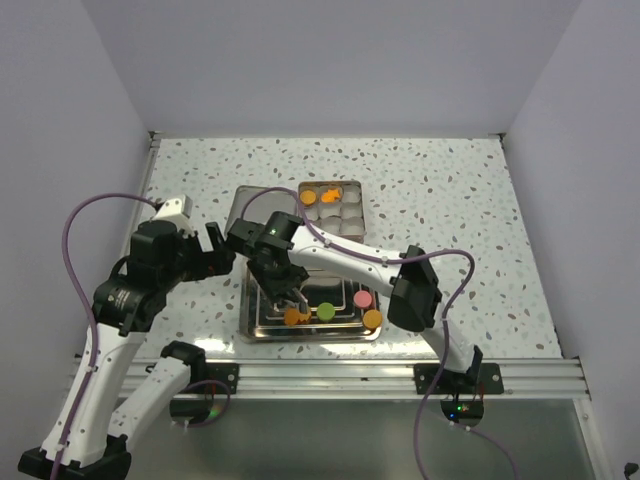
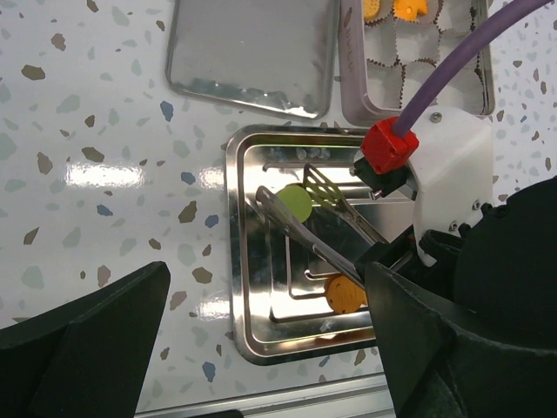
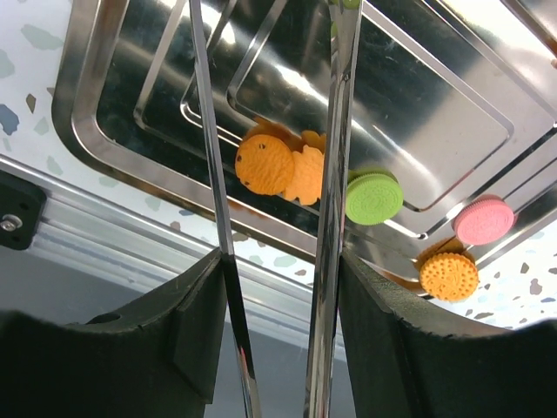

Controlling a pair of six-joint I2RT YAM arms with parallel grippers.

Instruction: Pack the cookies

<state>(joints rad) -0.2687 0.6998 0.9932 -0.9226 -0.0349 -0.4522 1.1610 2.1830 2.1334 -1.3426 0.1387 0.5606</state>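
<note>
My right gripper (image 3: 283, 270) is shut on metal tongs (image 3: 335, 157), reaching over the steel tray (image 1: 250, 335). In the left wrist view the tongs' (image 2: 324, 228) tips stand on either side of a green cookie (image 2: 294, 202); whether they pinch it I cannot tell. Along the tray's near edge lie a round orange cookie (image 3: 265, 164), an orange flower one (image 3: 306, 176), a green one (image 3: 374, 197), a pink one (image 3: 484, 220) and another orange one (image 3: 449, 276). My left gripper (image 2: 268, 279) hangs open and empty over the table to the tray's left.
Behind the tray stands a box (image 1: 331, 208) of white paper cups, with two orange cookies (image 1: 309, 197) in its back row. Its metal lid (image 1: 255, 210) lies flat to the box's left. An aluminium rail (image 1: 330, 378) runs along the table's near edge.
</note>
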